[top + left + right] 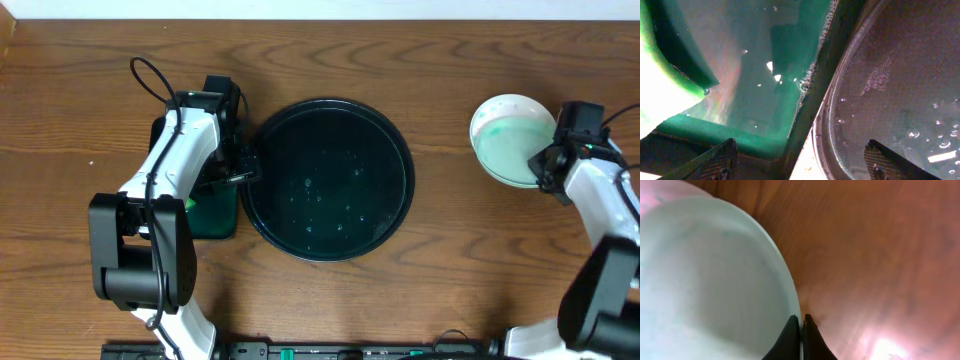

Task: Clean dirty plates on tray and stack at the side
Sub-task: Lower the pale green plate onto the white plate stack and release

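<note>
The black tray (325,180) sits mid-table, wet with droplets and bare of plates; its rim also shows in the left wrist view (840,100). At the right, a pale-aqua plate (510,145) lies on top of a white plate (505,102). My right gripper (547,165) is shut on the aqua plate's right rim; the right wrist view shows the fingers (801,330) pinching the edge of the plate (705,280). My left gripper (243,165) is open and empty, with its fingers (805,167) straddling the tray's left rim. A third plate is not visible.
A small dark green rectangular tray (212,215) with water in it sits against the black tray's left side, under my left arm; it also shows in the left wrist view (765,75). A green-and-white sponge (660,95) lies in it.
</note>
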`<state>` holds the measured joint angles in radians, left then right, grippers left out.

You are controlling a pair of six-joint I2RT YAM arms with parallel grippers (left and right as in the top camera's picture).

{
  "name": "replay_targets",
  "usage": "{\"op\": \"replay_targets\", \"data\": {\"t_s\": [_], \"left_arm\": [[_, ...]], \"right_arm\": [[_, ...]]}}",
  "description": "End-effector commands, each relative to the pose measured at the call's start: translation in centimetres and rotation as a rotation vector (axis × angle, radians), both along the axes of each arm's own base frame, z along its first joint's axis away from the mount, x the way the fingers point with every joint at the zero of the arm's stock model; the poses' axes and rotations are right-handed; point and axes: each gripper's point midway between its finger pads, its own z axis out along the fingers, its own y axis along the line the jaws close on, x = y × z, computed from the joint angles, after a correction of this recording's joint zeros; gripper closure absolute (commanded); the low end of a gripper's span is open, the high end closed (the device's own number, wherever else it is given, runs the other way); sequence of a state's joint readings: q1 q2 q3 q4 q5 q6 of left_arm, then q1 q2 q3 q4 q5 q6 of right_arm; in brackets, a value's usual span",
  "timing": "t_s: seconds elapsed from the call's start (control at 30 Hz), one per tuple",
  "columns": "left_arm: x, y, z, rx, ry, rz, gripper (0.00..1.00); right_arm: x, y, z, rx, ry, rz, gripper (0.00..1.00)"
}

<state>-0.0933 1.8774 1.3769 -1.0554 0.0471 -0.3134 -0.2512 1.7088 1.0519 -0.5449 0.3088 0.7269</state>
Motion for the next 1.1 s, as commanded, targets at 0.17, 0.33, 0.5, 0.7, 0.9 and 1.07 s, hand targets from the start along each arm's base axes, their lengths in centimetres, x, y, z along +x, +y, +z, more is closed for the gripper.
{"op": "replay_targets", "data": {"t_s": [0.17,0.33,0.5,0.7,0.9,1.07], "left_arm": [[0.5,0.0,1.2,-0.001,-0.033,-0.002,0.19],[0.5,0.0,1.2,-0.001,-0.033,-0.002,0.19],[0.5,0.0,1.2,-0.001,-0.033,-0.002,0.19],[0.5,0.0,1.2,-0.001,-0.033,-0.002,0.19],[0.5,0.0,1.2,-0.001,-0.033,-0.002,0.19],[0.5,0.0,1.2,-0.001,-0.033,-0.002,0.19]], "right_arm": [[3.1,1.8,-3.5,0.128,-0.059,0.073,0.47],[5.4,2.3,-3.1,0.128,-0.13,0.185,0.01],[6.1,2.1,-2.2,0.099,-0.135,0.239,0.01],[7.2,1.1,1.7,-0.027,-0.161,0.347,0.06],[6.7,0.2,6.0,-0.107,-0.221,0.318,0.39],[6.4,0.7,6.1,-0.075,-0.227,0.302,0.99]]}}
